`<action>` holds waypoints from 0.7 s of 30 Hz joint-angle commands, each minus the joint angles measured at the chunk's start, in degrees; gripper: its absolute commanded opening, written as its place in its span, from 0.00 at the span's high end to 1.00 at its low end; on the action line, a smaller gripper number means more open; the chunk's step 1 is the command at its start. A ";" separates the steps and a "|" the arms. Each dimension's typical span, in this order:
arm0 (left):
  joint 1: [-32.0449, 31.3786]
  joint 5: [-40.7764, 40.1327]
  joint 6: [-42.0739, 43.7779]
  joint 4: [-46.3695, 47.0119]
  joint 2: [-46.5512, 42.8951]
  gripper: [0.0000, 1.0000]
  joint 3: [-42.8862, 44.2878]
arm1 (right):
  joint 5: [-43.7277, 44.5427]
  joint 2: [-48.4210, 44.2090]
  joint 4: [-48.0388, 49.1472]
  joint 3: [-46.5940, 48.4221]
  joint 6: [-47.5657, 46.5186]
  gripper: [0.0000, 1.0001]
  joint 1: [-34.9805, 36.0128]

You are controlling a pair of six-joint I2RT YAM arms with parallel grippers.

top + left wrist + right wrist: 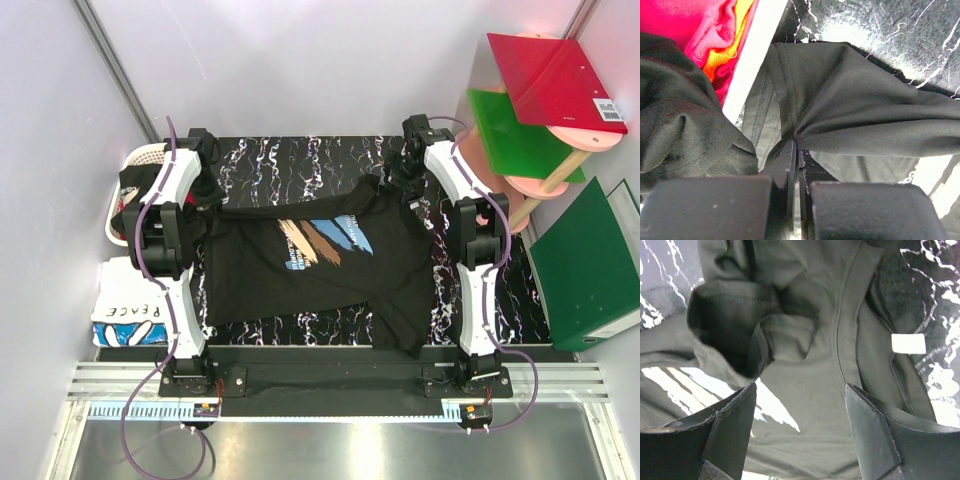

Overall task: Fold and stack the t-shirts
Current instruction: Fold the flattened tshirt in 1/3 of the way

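On the table (290, 155) lies one black printed t-shirt (300, 270), unfolded, left gripper (795, 150) clamped on its edge, right gripper (800, 392) jaws apart above it; PEACE shirt (128, 318) folded aside, red shirt (670, 20) waiting in basket (760, 50).

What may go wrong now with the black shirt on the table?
The left tool pinches the black t-shirt beside the white basket; a pull may drag the cloth over its rim. The right tool stands open above a bunched fold, so folding from here may trap wrinkles.
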 commanded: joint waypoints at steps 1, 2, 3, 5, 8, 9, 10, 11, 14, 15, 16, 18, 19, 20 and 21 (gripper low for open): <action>0.30 -0.93 0.45 0.14 -1.31 1.00 0.32 | -1.09 3.14 3.35 2.39 1.99 0.28 0.25; 0.30 -0.93 0.54 0.14 -1.30 1.00 0.40 | -1.09 4.63 3.27 3.26 2.08 0.30 0.25; 0.30 -0.93 0.46 0.14 -1.22 1.00 0.40 | -1.09 5.25 3.26 3.53 2.08 0.30 0.25; 0.30 -0.93 0.72 0.14 -0.95 1.00 0.40 | -1.00 6.57 3.53 4.06 1.90 0.30 0.34; 0.30 -0.93 0.63 0.14 -0.87 1.00 0.40 | -1.44 8.50 3.53 5.29 2.08 0.31 0.25; 0.30 -0.93 0.63 0.14 -0.86 1.00 0.49 | -1.62 8.86 3.53 5.47 1.99 0.31 0.25; 0.30 -0.75 0.63 0.06 -0.78 1.00 0.49 | -1.62 9.21 3.61 5.56 2.25 0.31 0.25; 0.30 -0.75 0.54 0.14 -0.78 1.00 0.49 | -1.79 9.82 3.62 6.08 2.51 0.31 0.25; 0.30 -0.66 0.63 0.14 -0.60 1.00 0.58 | -2.76 11.15 3.97 7.14 3.04 0.41 0.25; 0.30 -0.49 0.72 0.14 -0.51 1.00 0.49 | -3.02 11.50 4.23 7.40 3.22 0.60 0.42; 0.30 -0.40 0.72 0.06 -0.51 1.00 0.58 | -3.46 12.11 4.32 8.27 3.74 0.71 0.34; 0.30 -0.31 0.81 0.14 -0.25 1.00 0.67 | -3.55 12.55 4.32 9.07 4.27 1.00 0.25; 0.30 -0.22 0.89 0.06 -0.25 1.00 0.67 | -3.64 12.73 4.23 9.77 4.36 1.00 0.42; 0.30 -0.22 0.81 0.05 -0.25 1.00 0.58 | -3.73 12.64 4.23 10.12 4.45 1.00 0.34; 0.30 -0.22 0.89 0.05 -0.16 1.00 0.75 | -3.90 12.56 4.32 10.30 4.36 1.00 0.34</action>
